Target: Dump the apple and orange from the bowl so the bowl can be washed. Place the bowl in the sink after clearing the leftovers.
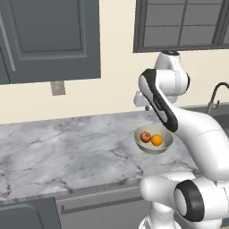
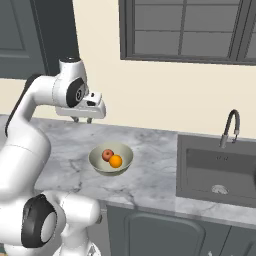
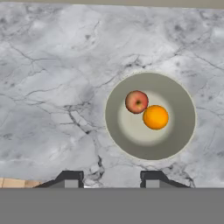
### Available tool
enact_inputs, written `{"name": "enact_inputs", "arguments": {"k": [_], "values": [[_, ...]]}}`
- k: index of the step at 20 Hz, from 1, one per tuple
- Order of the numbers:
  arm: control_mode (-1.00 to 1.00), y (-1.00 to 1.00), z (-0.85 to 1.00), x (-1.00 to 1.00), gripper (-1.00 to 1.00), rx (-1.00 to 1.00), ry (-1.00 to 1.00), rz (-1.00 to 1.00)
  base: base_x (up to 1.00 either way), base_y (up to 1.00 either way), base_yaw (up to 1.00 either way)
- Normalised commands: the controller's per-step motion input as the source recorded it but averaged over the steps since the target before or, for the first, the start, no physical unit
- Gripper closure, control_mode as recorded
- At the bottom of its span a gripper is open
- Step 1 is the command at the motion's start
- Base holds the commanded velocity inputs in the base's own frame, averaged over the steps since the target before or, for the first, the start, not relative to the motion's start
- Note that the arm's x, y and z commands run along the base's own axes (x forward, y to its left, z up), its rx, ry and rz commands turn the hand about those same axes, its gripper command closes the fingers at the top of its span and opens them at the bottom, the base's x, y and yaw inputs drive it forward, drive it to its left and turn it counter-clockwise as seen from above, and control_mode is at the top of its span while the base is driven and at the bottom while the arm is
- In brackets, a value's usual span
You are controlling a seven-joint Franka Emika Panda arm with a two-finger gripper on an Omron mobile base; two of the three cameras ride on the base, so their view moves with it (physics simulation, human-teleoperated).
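Marble-patterned grey worktop (image 3: 52,87) lies directly beneath the pincer (image 3: 111,178), which hangs above the surface with nothing between its fingertips (image 3: 70,178). The two dark tips stand well apart, so the pincer is spread and empty. In the right base view the pincer (image 2: 83,119) points downward from the white hand, above and to the left of the bowl and clear of it.

Ahead of the pincer and slightly toward its right tip, the bowl (image 3: 179,98) sits upright on the worktop. It is round, shallow and pale greenish-cream. Two fruits rest inside it, touching each other near the centre. The apple (image 3: 136,101) is red with a paler patch and lies on the side nearer the pincer's left tip. The orange (image 3: 155,117) lies just beside it, on the side toward the right tip.

From the left base view the bowl (image 1: 164,145) is seen beside the arm's forearm; the apple (image 1: 145,137) and the orange (image 1: 156,140) remain visible inside. From the right base view the bowl (image 2: 98,161) stands below and slightly right of the pincer, holding the apple (image 2: 107,155) and the orange (image 2: 115,161).

Farther off, well apart from the pincer on its right, the sink (image 2: 200,175) is recessed into the worktop. It is dark grey and rectangular, with a round drain (image 2: 219,189) in its floor. A dark upright faucet (image 2: 231,128) rises behind it. A dark-framed window (image 2: 185,30) is set in the cream wall beyond.
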Motion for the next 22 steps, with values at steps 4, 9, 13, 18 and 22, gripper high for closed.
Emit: {"name": "enact_inputs", "arguments": {"k": [4,9,13,18,22], "values": [[-1.0,-0.22,-0.01,-0.18,-1.0,0.0,0.0,0.0,0.0,0.0,0.0],[-1.0,-0.59,-0.05,-0.38,-1.0,0.05,0.0,-0.06,0.0,0.0,0.0],[-1.0,-0.78,-0.17,-0.32,-1.0,0.03,0.0,-0.09,0.0,0.0,0.0],[-1.0,-0.48,-0.22,-0.07,-1.0,0.11,0.01,-0.08,0.0,0.0,0.0],[-1.0,-0.15,-0.11,0.0,-1.0,0.09,0.0,-0.06,0.0,0.0,0.0]]}}
